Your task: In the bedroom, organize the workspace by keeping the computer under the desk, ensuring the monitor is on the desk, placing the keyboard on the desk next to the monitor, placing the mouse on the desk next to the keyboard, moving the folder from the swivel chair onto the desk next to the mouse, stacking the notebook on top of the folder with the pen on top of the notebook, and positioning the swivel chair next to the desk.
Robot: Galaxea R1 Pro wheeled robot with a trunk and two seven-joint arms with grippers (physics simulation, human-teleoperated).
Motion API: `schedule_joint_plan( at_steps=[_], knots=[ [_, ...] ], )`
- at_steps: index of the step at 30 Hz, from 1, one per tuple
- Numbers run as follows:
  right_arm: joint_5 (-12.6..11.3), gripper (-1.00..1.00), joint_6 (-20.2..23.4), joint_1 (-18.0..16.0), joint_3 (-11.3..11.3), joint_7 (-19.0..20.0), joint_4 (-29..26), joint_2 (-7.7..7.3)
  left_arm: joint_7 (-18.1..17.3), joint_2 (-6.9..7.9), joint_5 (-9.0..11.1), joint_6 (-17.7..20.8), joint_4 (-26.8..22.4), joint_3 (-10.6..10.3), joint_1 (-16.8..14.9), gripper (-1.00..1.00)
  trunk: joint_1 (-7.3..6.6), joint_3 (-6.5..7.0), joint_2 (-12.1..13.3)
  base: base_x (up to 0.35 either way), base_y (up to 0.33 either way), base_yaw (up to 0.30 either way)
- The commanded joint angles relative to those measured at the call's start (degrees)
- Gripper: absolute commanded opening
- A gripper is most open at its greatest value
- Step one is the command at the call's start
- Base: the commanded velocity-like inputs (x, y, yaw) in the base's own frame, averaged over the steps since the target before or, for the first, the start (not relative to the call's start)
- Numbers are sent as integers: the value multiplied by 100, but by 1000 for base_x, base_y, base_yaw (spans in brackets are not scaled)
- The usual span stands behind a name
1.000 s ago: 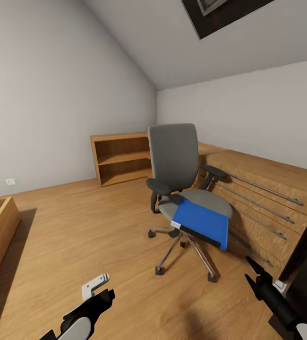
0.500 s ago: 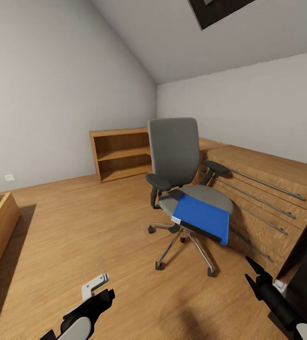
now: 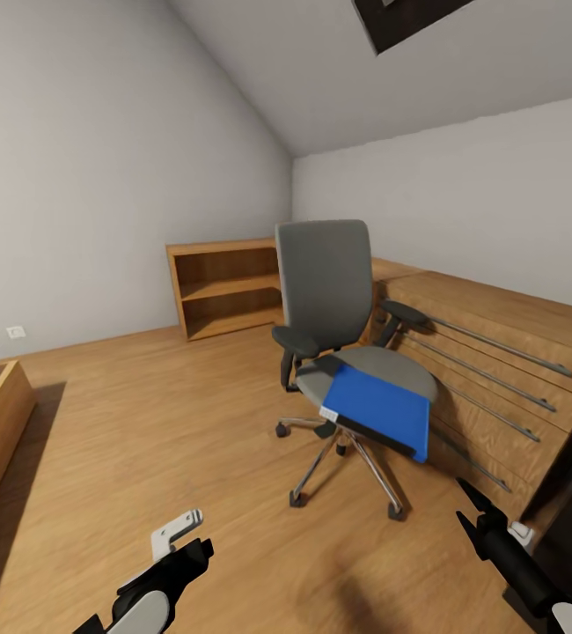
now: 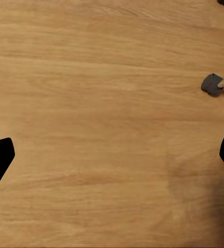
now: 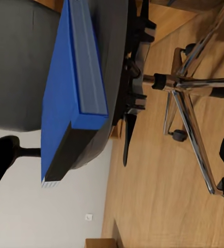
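Folder (image 3: 376, 407) is lying on the seat of the swivel chair (image 3: 326, 291), its black front edge overhanging toward the robot. That chair is standing on the wood floor (image 3: 145, 440), just beside a low wooden drawer chest (image 3: 497, 352). Both hands are hovering low, well short of it: left hand (image 3: 180, 539) released, right hand (image 3: 467, 509) likewise spread and carrying nothing.

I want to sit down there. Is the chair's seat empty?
No, a blue folder lies on the swivel chair, covering the front part of its grey seat and jutting past the edge.
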Motion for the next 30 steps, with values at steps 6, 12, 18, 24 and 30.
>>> schedule_joint_plan(
  at_steps=[6, 12, 18, 24, 30],
  knots=[
    [-33, 100, 46, -4, -11, 1, 3, 4, 17, 4, 0, 46, -7, -7, -6, 100, 1, -6, -2, 179, 0, 0],
    [-30, 100, 40, -4, -3, 1, 4, 9, 13, 4, 0, 46, -7, -9, -6, 100, 1, -6, -2, 36, 3, 0],
    [-29, 100, 39, -4, -2, 1, 5, 10, 24, 4, -2, 46, -9, -67, -6, 100, 1, -6, -2, 170, 72, 0],
    [-25, 100, 39, -4, 4, 1, 5, 10, 29, 5, -5, 46, -7, -129, -6, 100, 1, -6, -2, 51, 19, 0],
    [-18, 100, 39, -4, 6, 1, 5, 11, 30, 10, -8, 46, -7, -138, -6, 100, 1, -6, -2, 128, 114, 0]
  ],
)
